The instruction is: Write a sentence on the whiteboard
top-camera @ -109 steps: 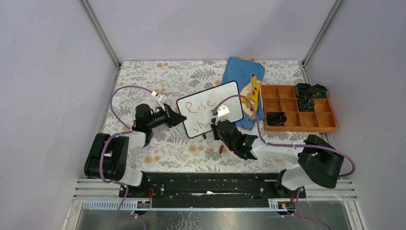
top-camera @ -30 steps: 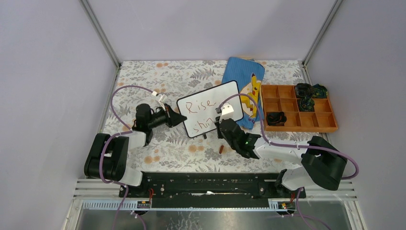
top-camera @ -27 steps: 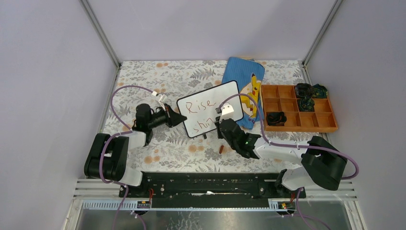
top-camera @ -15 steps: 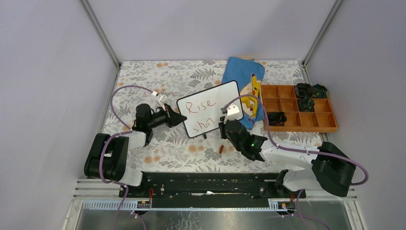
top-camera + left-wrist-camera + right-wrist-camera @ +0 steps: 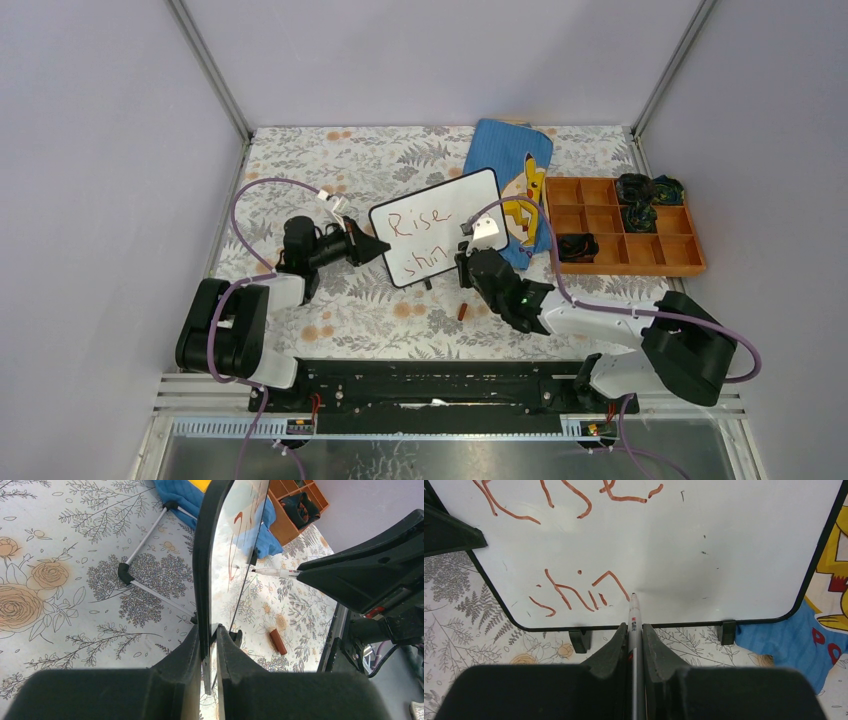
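Note:
The whiteboard (image 5: 440,235) stands on the floral table, white with a thin black frame and red writing "Rise" and "shin". My left gripper (image 5: 378,247) is shut on its left edge; the left wrist view shows the frame (image 5: 204,580) pinched edge-on between my fingers. My right gripper (image 5: 463,262) is shut on a grey marker (image 5: 633,625). The marker's tip is just off the whiteboard (image 5: 704,540), just right of the red "shin" (image 5: 579,592). The marker (image 5: 275,572) also shows in the left wrist view. The board's two black feet (image 5: 579,639) rest on the table.
A blue Pikachu pouch (image 5: 515,180) lies behind and to the right of the board. An orange compartment tray (image 5: 620,250) with dark items stands at the right. A red-brown marker cap (image 5: 461,312) lies on the table in front of the board.
My right gripper has shifted a little to the right along the board's lower line, and the letter "n" has been added after "shi". The left arm has not moved.

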You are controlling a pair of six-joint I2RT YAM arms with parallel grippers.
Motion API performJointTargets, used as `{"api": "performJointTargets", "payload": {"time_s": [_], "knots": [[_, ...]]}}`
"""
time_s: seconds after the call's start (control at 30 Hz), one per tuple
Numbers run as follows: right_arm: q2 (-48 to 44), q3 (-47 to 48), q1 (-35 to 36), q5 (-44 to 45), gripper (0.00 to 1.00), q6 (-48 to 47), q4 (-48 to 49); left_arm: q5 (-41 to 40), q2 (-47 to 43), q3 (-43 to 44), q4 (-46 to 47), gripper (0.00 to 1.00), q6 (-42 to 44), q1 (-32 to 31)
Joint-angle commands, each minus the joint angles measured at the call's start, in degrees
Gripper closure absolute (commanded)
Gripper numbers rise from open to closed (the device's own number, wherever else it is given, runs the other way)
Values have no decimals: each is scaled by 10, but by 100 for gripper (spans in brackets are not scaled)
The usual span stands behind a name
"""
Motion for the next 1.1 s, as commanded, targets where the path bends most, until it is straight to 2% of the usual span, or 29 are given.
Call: {"api": "performJointTargets", "payload": {"time_s": [0.0, 1.07], "knots": [[10, 26, -12, -5, 100, 9, 28, -22, 11, -5, -73, 100, 42, -15], [15, 38, -44, 26, 100, 8, 8, -22, 10, -5, -77, 100, 46, -17]]}}
